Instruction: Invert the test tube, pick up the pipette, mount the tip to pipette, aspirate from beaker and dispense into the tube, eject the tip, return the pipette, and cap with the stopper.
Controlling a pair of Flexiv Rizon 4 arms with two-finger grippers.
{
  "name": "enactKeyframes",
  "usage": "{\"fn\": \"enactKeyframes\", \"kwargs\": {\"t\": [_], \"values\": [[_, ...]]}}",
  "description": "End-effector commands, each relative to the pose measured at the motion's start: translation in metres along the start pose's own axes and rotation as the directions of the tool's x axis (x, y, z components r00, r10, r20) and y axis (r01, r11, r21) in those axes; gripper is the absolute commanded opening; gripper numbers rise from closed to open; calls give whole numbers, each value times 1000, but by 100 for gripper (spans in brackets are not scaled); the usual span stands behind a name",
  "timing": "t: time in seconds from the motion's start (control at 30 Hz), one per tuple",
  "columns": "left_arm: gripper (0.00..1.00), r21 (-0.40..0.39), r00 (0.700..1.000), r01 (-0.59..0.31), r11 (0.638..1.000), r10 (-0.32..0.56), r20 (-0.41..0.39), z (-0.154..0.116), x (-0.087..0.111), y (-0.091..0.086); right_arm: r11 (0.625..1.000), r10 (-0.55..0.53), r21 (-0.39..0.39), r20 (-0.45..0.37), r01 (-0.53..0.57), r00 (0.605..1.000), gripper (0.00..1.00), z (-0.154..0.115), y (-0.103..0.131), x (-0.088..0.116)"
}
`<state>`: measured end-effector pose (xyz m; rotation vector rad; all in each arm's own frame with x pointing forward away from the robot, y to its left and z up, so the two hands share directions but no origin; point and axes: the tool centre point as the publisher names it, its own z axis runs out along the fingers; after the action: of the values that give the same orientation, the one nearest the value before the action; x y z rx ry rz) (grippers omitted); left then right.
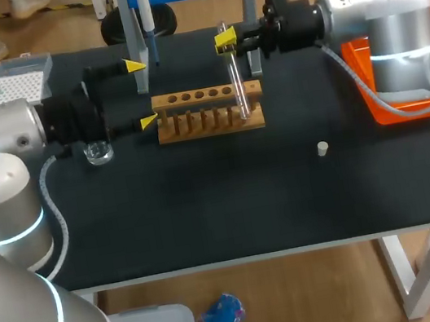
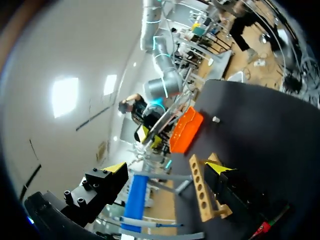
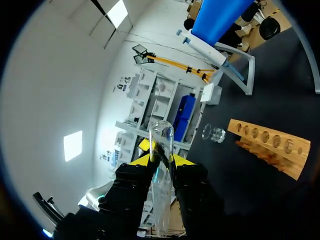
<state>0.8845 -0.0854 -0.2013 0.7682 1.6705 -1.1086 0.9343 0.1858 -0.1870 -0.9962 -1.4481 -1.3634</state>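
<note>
The right gripper [image 1: 235,42] pinches the test tube [image 1: 241,94] nearly level between its fingers, the tube high in the air, clear of the wooden rack [image 1: 209,122]. The left gripper [image 1: 140,93] hangs beside the rack's end, fingers spread wide, holding nothing, likely ready for the pipette.

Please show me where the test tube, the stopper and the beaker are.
test tube [image 1: 240,91]: head view, lower half of the glass.
stopper [image 1: 323,148]: head view, its top.
beaker [image 1: 101,158]: head view, its front wall.
</note>
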Motion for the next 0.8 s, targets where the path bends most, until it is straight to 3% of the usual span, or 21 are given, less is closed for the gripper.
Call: {"fn": "enactKeyframes", "kwargs": {"t": [0.03,0.07,0.13,0.17,0.23,0.27,0.33,0.37,0.57,0.8], "values": [[100,34,875,-448,893,430,223,3,-2,-14,999,43,-5,-2,-43,999,0,0,3,-3],[100,37,876,-434,900,413,249,4,-2,-16,999,53,-7,-2,-53,999,0,0,3,-4],[100,24,841,-511,859,494,222,5,-4,-20,997,74,-14,-17,-75,997,0,1,4,-5],[100,29,849,-492,870,472,237,6,-4,-22,997,77,-13,-15,-77,997,0,2,5,-6],[100,22,815,-563,826,551,177,6,-4,-24,997,76,-20,-18,-76,997,0,4,6,-10],[100,21,818,-556,831,542,194,7,-3,-26,997,80,-20,-22,-80,997,0,4,6,-11],[100,7,774,-620,785,609,173,7,-4,-29,995,95,-21,-34,-96,995,0,8,5,-14],[100,7,767,-625,781,613,189,8,-3,-31,994,102,-21,-41,-103,994,0,10,5,-15],[100,34,782,-612,790,598,175,21,10,-42,993,116,-14,-56,-117,992,0,23,8,-21],[100,97,830,-554,827,540,137,38,24,-49,993,114,-4,-61,-114,992,0,34,13,-26]]}}
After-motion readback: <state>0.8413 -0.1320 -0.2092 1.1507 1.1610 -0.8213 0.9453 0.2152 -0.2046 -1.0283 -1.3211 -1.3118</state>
